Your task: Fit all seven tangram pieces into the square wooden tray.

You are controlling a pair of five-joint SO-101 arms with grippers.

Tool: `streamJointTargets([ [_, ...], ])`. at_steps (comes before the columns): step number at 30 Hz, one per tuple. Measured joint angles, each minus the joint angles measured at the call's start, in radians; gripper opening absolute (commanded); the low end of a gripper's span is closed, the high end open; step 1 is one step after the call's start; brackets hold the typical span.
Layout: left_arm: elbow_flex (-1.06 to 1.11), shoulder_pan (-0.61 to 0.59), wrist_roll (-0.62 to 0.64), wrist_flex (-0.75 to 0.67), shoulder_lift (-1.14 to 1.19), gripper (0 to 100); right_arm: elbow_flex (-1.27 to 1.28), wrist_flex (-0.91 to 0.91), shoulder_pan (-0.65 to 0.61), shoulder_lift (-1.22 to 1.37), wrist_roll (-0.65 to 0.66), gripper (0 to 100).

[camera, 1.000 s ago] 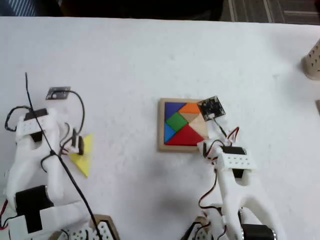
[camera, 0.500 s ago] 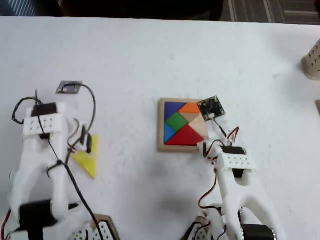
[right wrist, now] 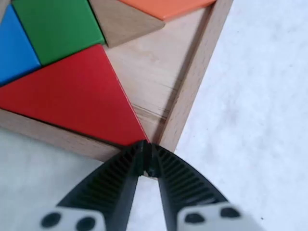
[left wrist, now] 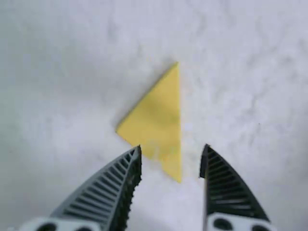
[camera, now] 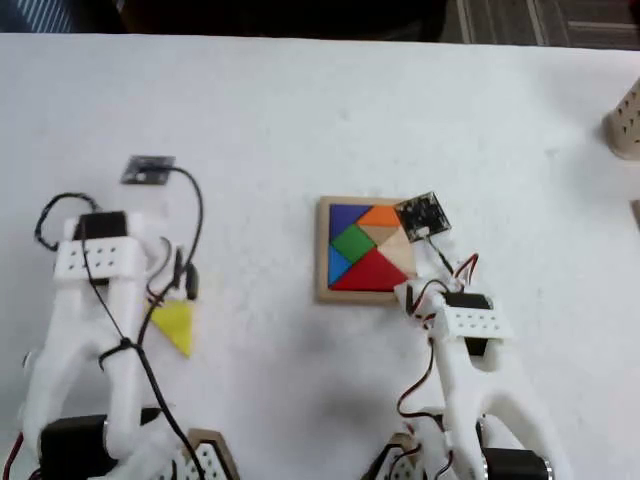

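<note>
Yellow triangle [left wrist: 156,120] on table [left wrist: 240,72], left end effector [left wrist: 171,149] spread above it.

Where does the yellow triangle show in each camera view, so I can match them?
High view: the yellow triangle lies on the table at lower left, far left of the tray.
Left wrist view: the yellow triangle on the table, one tip between the open jaws.
Right wrist view: aimed at the tray's corner instead.
Shared landmark: the left gripper, right at the triangle.
</note>
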Motion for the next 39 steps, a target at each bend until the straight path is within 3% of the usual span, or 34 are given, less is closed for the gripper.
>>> streamJointTargets([
  [2,0.046,-0.034,0.000,-0.049,0.000,40,0.000,0.000,0.000,0.000,0.000,1.8],
  [7,0.143,-0.087,0.000,-0.129,0.000,38,0.000,0.000,0.000,0.000,0.000,1.8],
  [20,0.158,-0.112,-0.002,-0.184,0.060,38,0.000,0.000,0.000,0.000,0.000,1.8],
  [29,-0.068,-0.146,0.000,-0.187,0.442,38,0.000,0.000,0.000,0.000,0.000,1.8],
  [36,-0.103,-0.157,-0.002,-0.184,0.483,38,0.000,0.000,0.000,0.000,0.000,1.8],
  [39,-0.103,-0.157,-0.057,-0.173,0.483,38,0.000,0.000,0.000,0.000,0.000,1.8],
])
